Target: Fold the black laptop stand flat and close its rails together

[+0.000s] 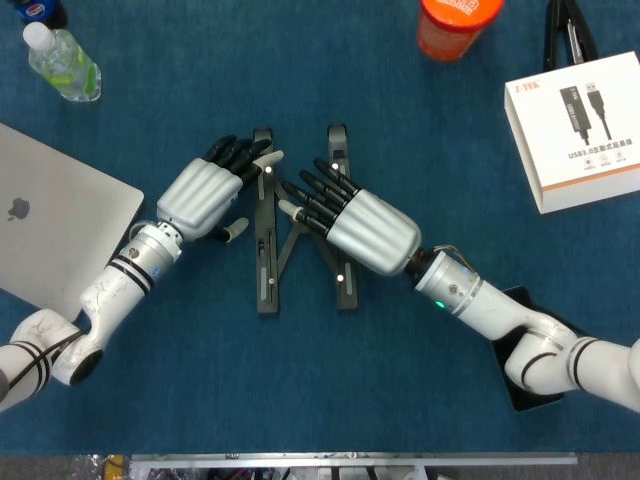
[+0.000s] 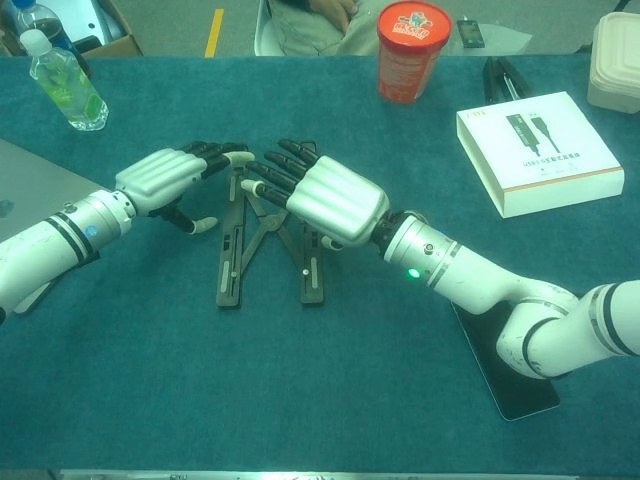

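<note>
The black laptop stand (image 1: 266, 270) lies flat on the blue table, its two rails apart and joined by crossed links. In the chest view the stand (image 2: 231, 270) is seen from the front. My left hand (image 1: 205, 193) is beside the left rail, its fingers (image 1: 243, 154) stretched out and touching that rail's far end. My right hand (image 1: 362, 226) hovers palm down over the right rail (image 1: 344, 288), with its fingers (image 1: 312, 190) spread above the crossed links. Neither hand holds anything. The chest view shows the left hand (image 2: 168, 180) and the right hand (image 2: 332, 200) nearly meeting above the stand.
A silver laptop (image 1: 50, 222) lies at the left, with a water bottle (image 1: 62, 62) behind it. An orange cup (image 1: 455, 25) stands at the back. A white box (image 1: 580, 130) sits at the right, and a black slab (image 1: 522, 372) lies under my right forearm.
</note>
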